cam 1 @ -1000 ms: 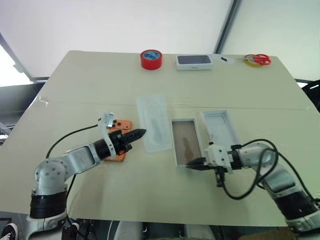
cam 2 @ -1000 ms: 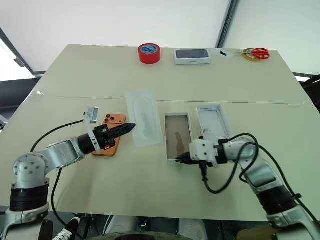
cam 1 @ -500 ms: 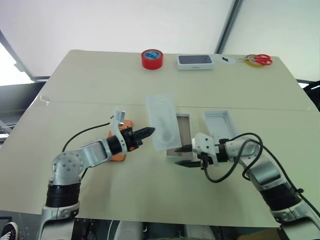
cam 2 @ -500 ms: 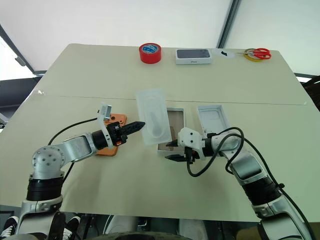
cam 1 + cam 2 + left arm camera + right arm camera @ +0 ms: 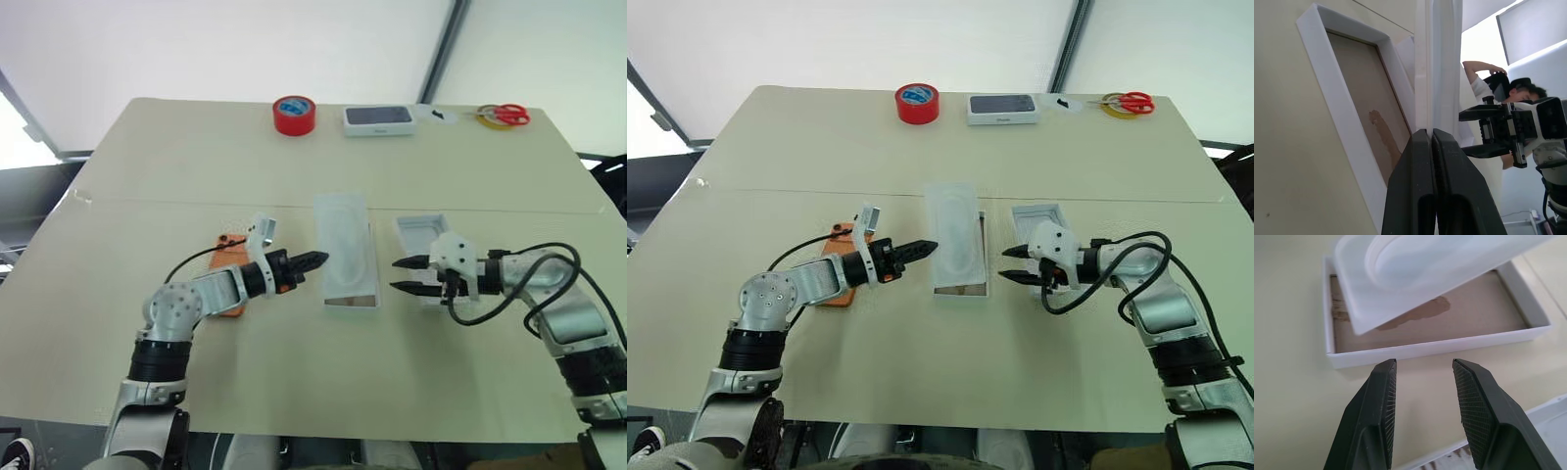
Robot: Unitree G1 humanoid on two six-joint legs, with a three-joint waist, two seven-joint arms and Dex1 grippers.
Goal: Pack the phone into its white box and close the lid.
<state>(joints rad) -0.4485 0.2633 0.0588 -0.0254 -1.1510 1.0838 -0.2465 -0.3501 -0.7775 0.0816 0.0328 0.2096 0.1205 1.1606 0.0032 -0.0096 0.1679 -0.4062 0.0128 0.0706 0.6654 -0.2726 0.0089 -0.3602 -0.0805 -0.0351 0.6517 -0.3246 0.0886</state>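
My left gripper (image 5: 318, 260) is shut on the edge of the white moulded tray (image 5: 345, 243) and holds it tilted over the white box (image 5: 1430, 350). The box's brownish floor (image 5: 1371, 132) shows under the tray. In the left wrist view the pinched tray (image 5: 1445, 63) rises past my left gripper (image 5: 1431, 131). Part of the orange phone (image 5: 231, 298) lies on the table behind my left arm. The lid (image 5: 421, 233) lies inner face up to the right of the box. My right gripper (image 5: 401, 275) hangs open beside the lid, pointing at the box with nothing held (image 5: 1422, 363).
At the table's far edge sit a red tape roll (image 5: 295, 115), a white box with a dark phone picture (image 5: 379, 120) and red-handled scissors (image 5: 505, 117). A person (image 5: 1498, 83) stands beyond the table in the left wrist view.
My left gripper has carried the tray to the right, from beside the box to over it. My right gripper has opened, left the box's near corner and drawn back to the right.
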